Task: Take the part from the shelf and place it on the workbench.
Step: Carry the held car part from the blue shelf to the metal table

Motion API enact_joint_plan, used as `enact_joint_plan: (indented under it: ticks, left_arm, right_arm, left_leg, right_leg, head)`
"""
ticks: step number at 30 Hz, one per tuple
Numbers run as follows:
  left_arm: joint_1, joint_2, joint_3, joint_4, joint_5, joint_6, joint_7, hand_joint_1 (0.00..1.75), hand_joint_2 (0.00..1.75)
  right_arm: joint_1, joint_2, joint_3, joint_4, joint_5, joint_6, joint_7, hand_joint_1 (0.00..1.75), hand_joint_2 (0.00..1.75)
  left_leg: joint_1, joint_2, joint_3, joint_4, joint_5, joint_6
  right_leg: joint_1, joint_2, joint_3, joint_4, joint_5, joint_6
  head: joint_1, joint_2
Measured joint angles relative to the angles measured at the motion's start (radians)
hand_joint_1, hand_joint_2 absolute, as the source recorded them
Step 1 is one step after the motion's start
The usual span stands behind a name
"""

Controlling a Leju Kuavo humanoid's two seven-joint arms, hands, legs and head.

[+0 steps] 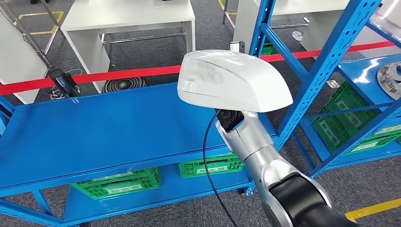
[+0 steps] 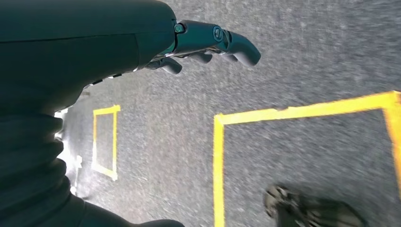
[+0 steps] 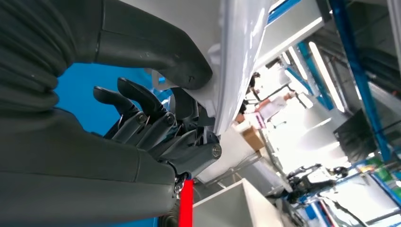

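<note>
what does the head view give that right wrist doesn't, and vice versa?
Head view alone: the whole white part held above the blue shelf, green crates on the level below, the silver right arm, and a metal part on the next rack.

Right wrist view alone: the right hand itself, thumb pressed on the part's white surface, dark fingers curled at its edge.

Both: the white part, blue shelf and red tape.
</note>
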Motion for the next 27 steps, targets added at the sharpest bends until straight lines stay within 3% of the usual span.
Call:
enact_joint_plan:
  ticks: [3,4,5,6,7,8,10,11,13,14,15,18,19,20,21,23,25,27]
  left_arm:
    - [0.006,0.000,0.000,0.000,-0.007,-0.001,0.005,0.00,1.75]
    - [0.007,0.000,0.000,0.000,-0.008,-0.001,0.004,0.00,1.75]
    - [0.008,0.000,0.000,0.000,-0.008,-0.001,0.004,0.00,1.75]
    - [0.008,0.000,0.000,0.000,-0.008,-0.001,0.003,0.00,1.75]
    - [0.008,-0.001,0.000,0.000,-0.008,-0.001,0.002,0.00,1.75]
    - [0.007,-0.002,0.000,0.000,-0.007,-0.002,0.002,0.00,1.75]
    - [0.005,-0.005,0.000,0.001,-0.010,-0.005,0.002,0.00,1.75]
    - [0.005,-0.006,0.000,0.001,-0.013,-0.007,0.002,0.00,1.75]
    - [0.004,-0.008,-0.001,0.001,-0.019,-0.012,0.002,0.00,1.75]
    - [0.003,-0.009,-0.002,0.001,-0.022,-0.014,0.002,0.00,1.75]
    - [0.003,-0.011,-0.002,0.002,-0.025,-0.016,0.002,0.00,1.75]
    - [0.001,-0.010,-0.002,0.002,-0.027,-0.018,0.002,0.00,1.75]
    - [-0.001,-0.008,-0.002,0.002,-0.025,-0.014,0.001,0.00,1.75]
    - [-0.003,-0.005,-0.002,0.002,-0.021,-0.008,-0.001,0.00,1.75]
    - [-0.006,-0.001,-0.002,0.001,-0.015,-0.001,-0.004,0.00,1.75]
    - [-0.014,0.008,-0.002,0.000,0.000,0.010,-0.013,0.00,1.75]
    - [-0.024,0.017,-0.001,-0.002,0.004,0.012,-0.017,0.00,1.75]
    - [-0.028,0.026,-0.001,-0.004,-0.001,0.008,-0.016,0.00,1.75]
  right_arm:
    - [-0.001,-0.003,-0.003,0.031,0.010,-0.013,-0.004,1.75,1.75]
    - [-0.001,-0.004,-0.004,0.044,0.012,-0.015,-0.006,1.75,1.75]
    - [-0.001,-0.005,-0.004,0.058,0.013,-0.016,-0.008,1.75,1.75]
    - [-0.002,-0.007,-0.004,0.071,0.015,-0.015,-0.010,1.75,1.75]
    - [-0.003,-0.008,-0.004,0.081,0.016,-0.013,-0.011,1.75,1.75]
    - [-0.005,-0.008,-0.004,0.088,0.017,-0.009,-0.012,1.75,1.75]
    - [-0.010,-0.009,-0.003,0.097,0.019,0.000,-0.015,1.75,1.75]
    - [-0.012,-0.010,-0.003,0.103,0.019,0.005,-0.018,1.75,1.75]
    - [-0.012,-0.013,-0.003,0.117,0.018,0.011,-0.025,1.75,1.75]
    - [-0.011,-0.014,-0.003,0.125,0.016,0.013,-0.027,1.75,1.75]
    - [-0.009,-0.015,-0.003,0.131,0.014,0.014,-0.028,1.75,1.75]
    - [-0.003,-0.018,-0.003,0.144,0.012,0.025,-0.031,1.75,1.75]
    - [0.000,-0.020,-0.003,0.149,0.015,0.032,-0.032,1.75,1.75]
    - [0.004,-0.022,-0.002,0.154,0.019,0.042,-0.035,1.75,1.75]
    - [0.007,-0.024,0.001,0.159,0.024,0.053,-0.038,1.75,1.75]
    - [0.010,-0.026,0.011,0.168,0.029,0.075,-0.048,1.75,1.75]
    - [0.009,-0.025,0.021,0.172,0.035,0.086,-0.058,1.75,1.75]
    - [0.008,-0.020,0.036,0.170,0.044,0.090,-0.062,1.75,1.75]
  left_leg:
    - [0.001,0.004,-0.048,0.000,0.041,0.012]
    - [0.001,0.004,-0.067,0.002,0.055,0.012]
    - [0.001,0.005,-0.085,0.003,0.068,0.012]
    - [0.001,0.005,-0.103,0.005,0.081,0.010]
    - [0.001,0.004,-0.121,0.008,0.092,0.008]
    - [0.000,0.004,-0.135,0.012,0.103,0.005]
    - [-0.001,0.004,-0.151,0.015,0.122,-0.005]
    - [-0.001,0.004,-0.152,0.013,0.132,-0.011]
    - [0.001,0.003,-0.153,0.005,0.149,-0.024]
    - [0.002,0.002,-0.159,0.009,0.141,-0.029]
    - [0.002,0.001,-0.169,0.026,0.113,-0.033]
    - [0.004,0.000,-0.209,0.183,-0.034,-0.044]
    - [0.005,0.000,-0.215,0.244,-0.057,-0.047]
    - [0.005,0.000,-0.212,0.285,-0.054,-0.050]
    - [0.006,0.000,-0.196,0.298,-0.031,-0.053]
    - [0.009,-0.001,-0.116,0.223,0.015,-0.057]
    - [0.007,-0.003,-0.017,0.086,-0.009,-0.053]
    - [0.002,-0.005,0.019,0.020,-0.038,-0.038]
  right_leg:
    - [-0.005,0.000,-0.045,0.173,-0.146,0.014]
    - [-0.006,0.000,-0.049,0.226,-0.163,0.016]
    - [-0.007,0.000,-0.040,0.253,-0.154,0.017]
    - [-0.007,0.000,-0.017,0.250,-0.128,0.016]
    - [-0.007,0.000,0.021,0.216,-0.101,0.012]
    - [-0.005,0.000,0.075,0.154,-0.092,0.006]
    - [0.001,0.000,0.178,0.011,-0.120,-0.008]
    - [0.005,0.000,0.205,-0.033,-0.137,-0.013]
    - [0.006,-0.001,0.206,-0.053,-0.129,-0.023]
    - [0.004,-0.003,0.198,-0.058,-0.118,-0.031]
    - [0.001,-0.004,0.188,-0.061,-0.103,-0.039]
    - [-0.002,-0.005,0.142,-0.063,-0.061,-0.049]
    - [-0.002,-0.005,0.125,-0.061,-0.048,-0.048]
    - [-0.003,-0.006,0.107,-0.058,-0.037,-0.046]
    - [-0.004,-0.006,0.088,-0.054,-0.025,-0.043]
    - [-0.007,-0.007,0.053,-0.041,-0.005,-0.035]
    - [-0.007,-0.008,0.031,-0.027,0.011,-0.024]
    - [-0.005,-0.009,0.023,-0.025,0.028,-0.013]
  head:
    - [0.002,0.000]
    - [0.003,0.000]
    - [0.003,0.000]
    - [0.003,0.000]
    - [0.003,0.000]
    - [0.003,0.000]
    - [0.003,0.000]
    - [0.004,0.000]
    - [0.006,0.000]
    - [0.007,0.000]
    - [0.006,0.000]
    - [0.002,0.000]
    - [0.002,0.000]
    - [0.002,0.000]
    - [0.002,0.000]
    - [0.002,0.000]
    - [0.002,0.000]
    - [0.002,0.000]
